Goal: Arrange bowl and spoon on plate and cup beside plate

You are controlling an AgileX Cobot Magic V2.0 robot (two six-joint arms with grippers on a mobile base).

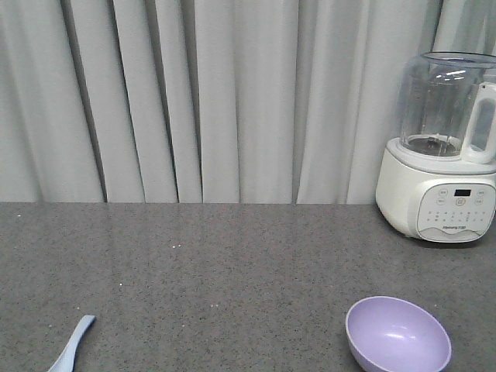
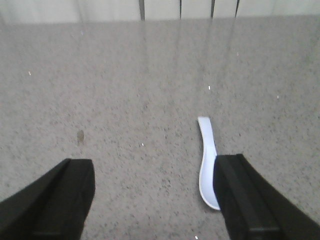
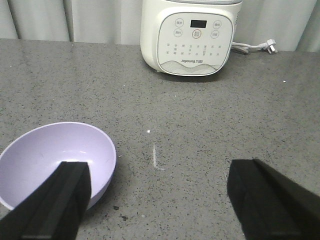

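The lavender bowl (image 1: 398, 335) sits upright on the grey counter at the front right; in the right wrist view the bowl (image 3: 47, 160) lies low left, partly behind the left finger of my right gripper (image 3: 157, 192), which is open with only bare counter between its fingers. The pale blue spoon (image 1: 71, 347) lies at the front left edge, cut off by the frame. Seen from the left wrist, the spoon (image 2: 207, 157) rests flat, its scoop partly hidden by the right finger of my open left gripper (image 2: 155, 185). The plate and cup are out of view.
A white blender-style appliance (image 1: 447, 147) with a clear jug stands at the back right; its cord and plug (image 3: 260, 46) trail to its right. Grey curtains hang behind the counter (image 1: 232, 263).
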